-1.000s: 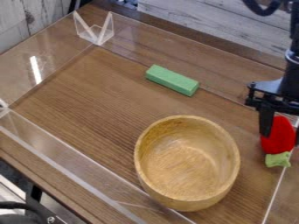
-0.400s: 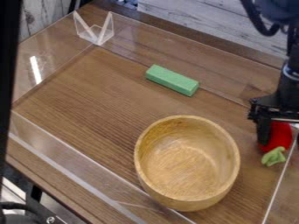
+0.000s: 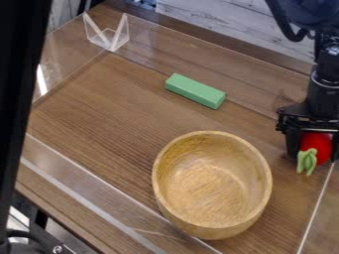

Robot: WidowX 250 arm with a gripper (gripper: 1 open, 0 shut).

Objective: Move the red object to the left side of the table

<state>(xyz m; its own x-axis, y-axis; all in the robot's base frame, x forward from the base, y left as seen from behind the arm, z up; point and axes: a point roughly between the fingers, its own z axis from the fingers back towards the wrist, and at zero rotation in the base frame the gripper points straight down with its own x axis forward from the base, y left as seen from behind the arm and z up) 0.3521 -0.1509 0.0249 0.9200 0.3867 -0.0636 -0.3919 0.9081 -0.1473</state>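
The pincer (image 3: pixel 311 145) has dropped over the last second, from above the red object (image 3: pixel 311 156) to down around it, and now sits low over the table (image 3: pixel 106 109) at the right edge, close to the clear wall. Its fingers (image 3: pixel 294 139) stand apart, one on each side of the fruit, which shows between them; they have not closed on it, and whether either finger touches it cannot be told. More of the fruit is hidden than a second ago: only a strip of red shows, with the green leaf (image 3: pixel 307 164) peeking out below on the near side. This looks like the end of the approach, so the grasp seems the next thing due, and the carry to the left has not begun. The fruit lies on the table at the right, just right of the bowl (image 3: pixel 212 183) and well apart from the green block (image 3: pixel 195 91). Its long axis seems to run from far to near, leaf end towards the near side, though the pincer covers too much of it to be sure.
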